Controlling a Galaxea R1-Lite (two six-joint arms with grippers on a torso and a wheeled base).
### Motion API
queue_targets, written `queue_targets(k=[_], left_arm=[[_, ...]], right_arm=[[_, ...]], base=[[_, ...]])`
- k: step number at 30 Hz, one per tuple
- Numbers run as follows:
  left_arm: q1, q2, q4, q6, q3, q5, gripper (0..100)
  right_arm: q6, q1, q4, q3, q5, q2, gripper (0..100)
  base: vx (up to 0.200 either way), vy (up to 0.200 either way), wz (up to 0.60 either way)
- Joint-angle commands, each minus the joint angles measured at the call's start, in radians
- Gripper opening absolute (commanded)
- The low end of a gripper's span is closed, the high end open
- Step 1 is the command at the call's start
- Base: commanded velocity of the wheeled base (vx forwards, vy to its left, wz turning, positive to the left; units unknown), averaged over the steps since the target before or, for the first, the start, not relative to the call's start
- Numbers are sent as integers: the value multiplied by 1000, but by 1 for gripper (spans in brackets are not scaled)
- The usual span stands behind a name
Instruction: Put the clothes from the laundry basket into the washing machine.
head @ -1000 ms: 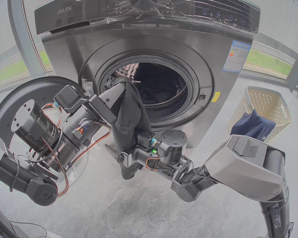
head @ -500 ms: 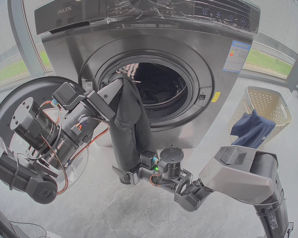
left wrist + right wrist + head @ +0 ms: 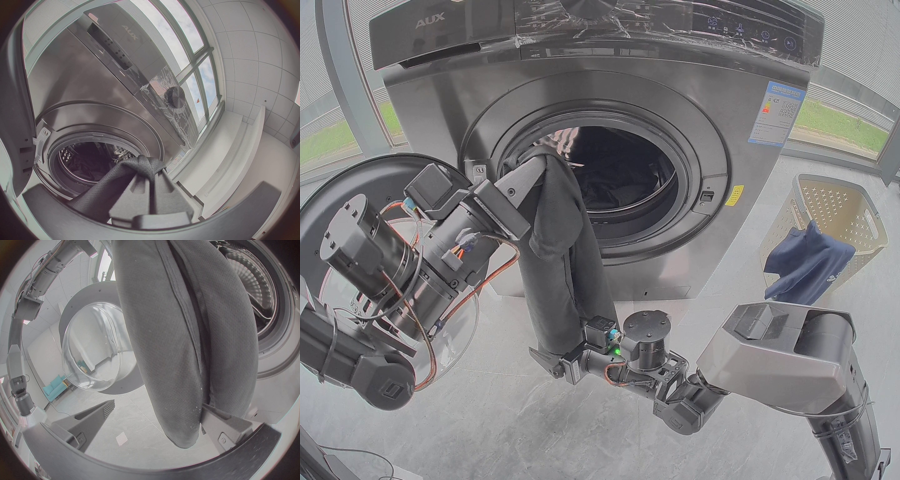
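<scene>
- Pale tiled floor (image 3: 506,425) beside windows; the washing machine (image 3: 675,100) stands open, with dark clothes (image 3: 612,178) already in its drum.
- The left gripper (image 3: 540,167) pinches a grey garment (image 3: 562,262) at the opening.
- The right gripper (image 3: 157,408), fingers spread, brackets the garment's hanging end.
- A blue garment (image 3: 809,259) draped over the laundry basket (image 3: 865,206) is not yet loaded.

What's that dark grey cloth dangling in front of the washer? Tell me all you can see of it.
It is a dark grey garment of fine, mesh-like knit with a stitched seam running down it. Its top is bunched and pinched in the shut left gripper, by the left rim of the washing machine and its open mouth. From there it hangs in long folds, clear of the floor. Its lower end sits between the open fingers of the right gripper.
</scene>
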Motion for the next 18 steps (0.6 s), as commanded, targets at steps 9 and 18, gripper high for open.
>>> queue_targets(k=[9, 18], left_arm=[[1, -1, 0, -1, -2, 0, 0], [2, -1, 0, -1, -2, 2, 0]], right_arm=[[1, -9, -35, -7, -7, 14, 0], [3, -37, -42, 19, -38, -6, 0]], base=[[0, 0, 0], [0, 0, 0]])
